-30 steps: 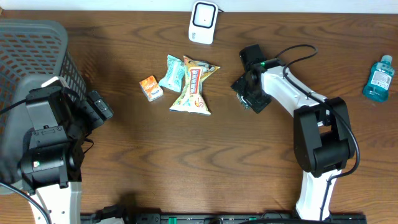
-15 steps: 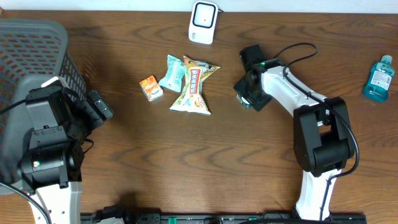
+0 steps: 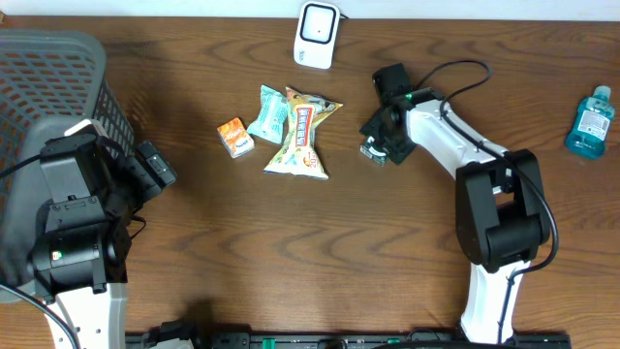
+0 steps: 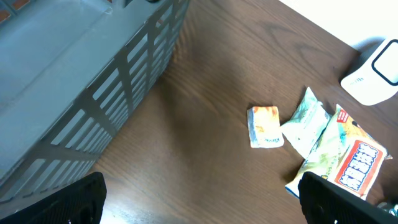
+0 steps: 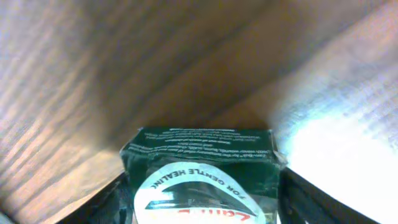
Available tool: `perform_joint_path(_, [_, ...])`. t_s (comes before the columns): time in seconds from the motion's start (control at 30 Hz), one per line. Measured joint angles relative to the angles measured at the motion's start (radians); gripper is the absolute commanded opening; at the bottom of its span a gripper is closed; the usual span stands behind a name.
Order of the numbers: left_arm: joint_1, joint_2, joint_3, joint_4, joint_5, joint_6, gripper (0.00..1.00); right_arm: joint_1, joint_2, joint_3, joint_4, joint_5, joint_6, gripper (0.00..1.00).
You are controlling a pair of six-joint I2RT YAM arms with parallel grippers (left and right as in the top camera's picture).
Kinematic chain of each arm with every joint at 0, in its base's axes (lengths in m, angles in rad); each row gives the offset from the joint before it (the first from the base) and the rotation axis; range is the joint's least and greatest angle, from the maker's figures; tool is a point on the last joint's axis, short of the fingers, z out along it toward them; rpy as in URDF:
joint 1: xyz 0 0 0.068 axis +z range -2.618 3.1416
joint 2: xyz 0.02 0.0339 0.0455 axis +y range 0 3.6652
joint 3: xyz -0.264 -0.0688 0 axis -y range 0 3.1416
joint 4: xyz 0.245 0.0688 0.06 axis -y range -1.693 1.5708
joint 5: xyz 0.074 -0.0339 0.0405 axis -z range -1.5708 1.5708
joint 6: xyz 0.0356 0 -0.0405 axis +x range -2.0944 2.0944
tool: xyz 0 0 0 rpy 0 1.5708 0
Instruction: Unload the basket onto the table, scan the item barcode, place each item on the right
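In the overhead view's upper centre-right, the right gripper [image 3: 377, 145] clasps a small dark green cardboard box [image 3: 372, 151]. Only the right wrist view shows its white oval label [image 5: 193, 193] and the fingers [image 5: 115, 202] against both sides. The left wrist view shows the left gripper [image 4: 205, 202] spread wide.

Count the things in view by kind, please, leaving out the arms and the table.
Packets: 3
Dark green box: 1
Blue bottle: 1
Grey basket: 1
White scanner: 1
Total: 7
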Motion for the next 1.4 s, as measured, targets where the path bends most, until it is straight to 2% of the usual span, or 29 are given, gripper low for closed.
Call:
perform_joint_path(0.17, [0.000,0.000,0.000,0.000,0.000,0.000,0.98,0.000,0.003,0.046,0.003,-0.002,-0.035,0.64])
perform_joint_path(0.23, [0.000,0.000,0.000,0.000,0.000,0.000,0.98,0.000,0.003,0.049,0.003,-0.004,-0.045,0.73])
perform_joint_path(0.3, [0.000,0.000,0.000,0.000,0.000,0.000,0.98,0.000,0.003,0.049,0.000,-0.005,-0.070,0.87])
perform_joint_path(0.33, [0.000,0.000,0.000,0.000,0.000,0.000,0.98,0.000,0.003,0.049,0.000,-0.005,-0.076,0.88])
perform_joint_path(0.8, [0.000,0.000,0.000,0.000,0.000,0.000,0.98,0.031,0.019,0.035,0.003,0.025,-0.116,0.80])
perform_joint_path(0.97, [0.000,0.000,0.000,0.000,0.000,0.000,0.98,0.031,0.034,0.034,-0.001,0.035,-0.124,0.69])
perform_joint_path(1.4, [0.000,0.000,0.000,0.000,0.000,0.000,0.98,0.031,0.035,0.034,0.001,0.038,-0.125,0.67])
